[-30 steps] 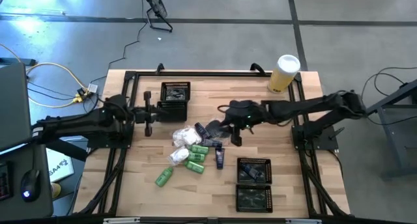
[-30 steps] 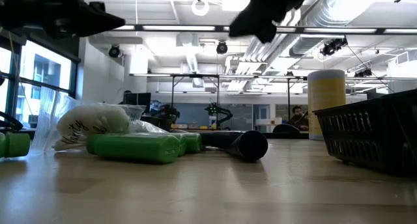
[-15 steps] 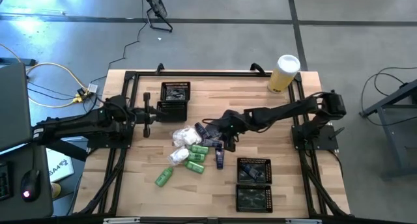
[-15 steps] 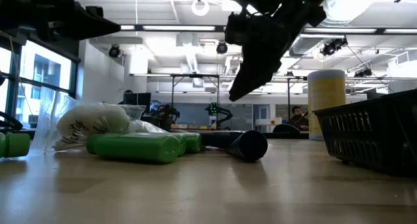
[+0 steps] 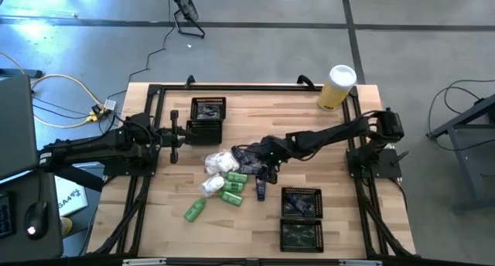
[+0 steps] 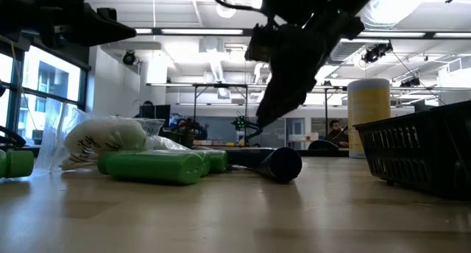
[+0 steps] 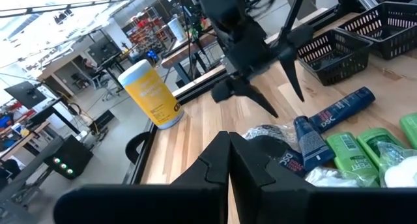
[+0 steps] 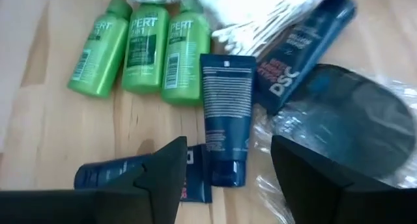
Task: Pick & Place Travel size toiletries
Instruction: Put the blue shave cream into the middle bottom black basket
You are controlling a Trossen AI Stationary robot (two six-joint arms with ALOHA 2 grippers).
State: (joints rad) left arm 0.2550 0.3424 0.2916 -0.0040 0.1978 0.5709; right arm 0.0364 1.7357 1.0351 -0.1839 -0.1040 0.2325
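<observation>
Now the right gripper (image 5: 261, 162) hangs low over the middle of the table (image 5: 309, 119), above the pile of toiletries, its fingers (image 8: 163, 175) spread apart with nothing between them. In the right wrist view the gap between the fingers sits over a dark blue tube (image 8: 225, 116) that lies flat on the wood. A second blue tube (image 8: 306, 45) lies slanted beside it, partly over a round dark case (image 8: 355, 120) wrapped in clear film. A third tube (image 8: 140, 175) lies partly behind one finger. Three green bottles (image 8: 137, 48) lie side by side next to the tubes, touching one another, and a clear packet of cotton swabs (image 8: 260, 15) rests just past them.

From above, one more green bottle (image 5: 194, 210) lies apart from the pile, nearer the table's front edge. White packets (image 5: 219, 162) sit on the pile's left side. Two black mesh trays (image 5: 301, 217) stand near the front right, and two more trays stand toward the back left. A yellow cylinder (image 5: 338, 86) with a white lid stands at the back right corner.

The left gripper (image 5: 175, 135) waits at the left side of the table, beside the back trays, its fingers pressed together and holding nothing.
</observation>
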